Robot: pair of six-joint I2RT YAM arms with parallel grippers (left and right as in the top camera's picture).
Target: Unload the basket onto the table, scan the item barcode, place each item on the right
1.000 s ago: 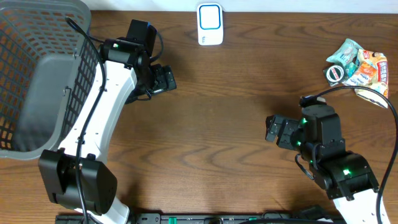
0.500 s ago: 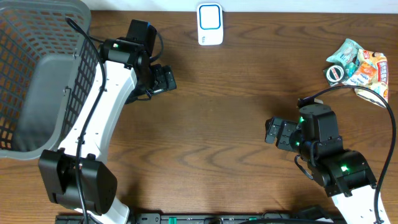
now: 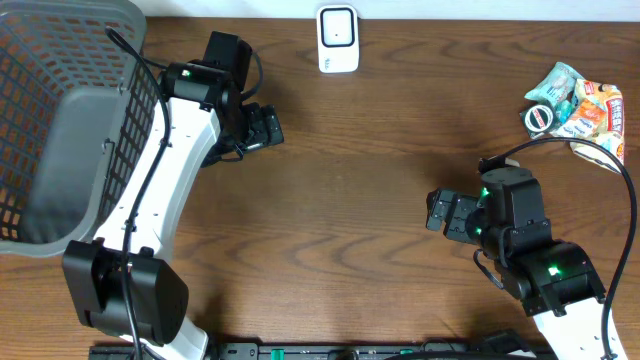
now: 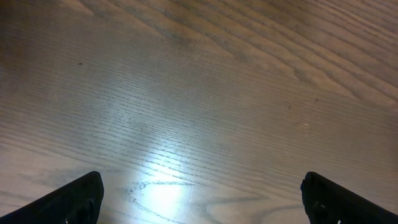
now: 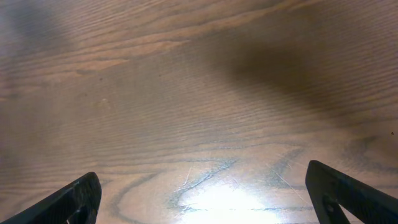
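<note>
Wooden table carries the snack packets at the frame's upper right and the white scanner at top centre. The left gripper, upper left of centre, and right gripper, lower right, both gape wide, holding nothing

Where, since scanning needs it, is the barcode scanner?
Overhead view: the white scanner stands centre at the far edge of the table, beyond the left gripper.
</note>
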